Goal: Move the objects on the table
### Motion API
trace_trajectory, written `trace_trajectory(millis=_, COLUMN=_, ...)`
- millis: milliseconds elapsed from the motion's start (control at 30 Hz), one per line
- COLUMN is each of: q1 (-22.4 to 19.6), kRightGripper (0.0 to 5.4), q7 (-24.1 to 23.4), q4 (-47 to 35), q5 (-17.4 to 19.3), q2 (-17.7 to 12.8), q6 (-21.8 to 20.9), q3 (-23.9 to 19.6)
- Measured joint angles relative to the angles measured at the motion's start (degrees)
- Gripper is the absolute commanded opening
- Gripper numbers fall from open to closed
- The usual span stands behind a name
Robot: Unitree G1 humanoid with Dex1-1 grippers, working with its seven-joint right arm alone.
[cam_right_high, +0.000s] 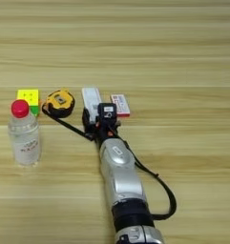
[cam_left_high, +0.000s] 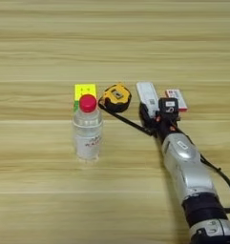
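The claw [cam_right_high: 91,119] sits at the near end of the bar [cam_right_high: 90,99], between the tape measure [cam_right_high: 59,103] and the box [cam_right_high: 120,105] on the bench [cam_right_high: 183,57]; finger spread cannot be determined. Likely step: move the grasped bar. Lift it, avoiding the strap [cam_right_high: 71,126]. The bottle [cam_right_high: 24,138] label shows red print, unreadable.

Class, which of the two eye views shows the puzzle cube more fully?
The right eye view: the puzzle cube stands nearly clear, only its lower left corner behind the bottle. In the left eye view the bottle's red cap covers the cube's lower part.
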Motion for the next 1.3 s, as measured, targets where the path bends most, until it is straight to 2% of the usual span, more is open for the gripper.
trace_trajectory(millis=667, q1=-0.4, kRightGripper=2.89, q7=-1.3, q4=-8.3, q5=-0.7, q2=-3.7, q6=2.6, q3=-2.5)
trace_trajectory(millis=967, q1=-0.2, kRightGripper=2.89, q7=-1.4, q4=-9.5, q5=0.6, q2=-7.4, q6=2.8, q3=-7.9)
trace_trajectory(millis=1300, q1=2.4, kRightGripper=2.89, q7=-1.4, q4=-6.2, q5=1.4, q2=-9.0, q6=2.6, q3=-11.3)
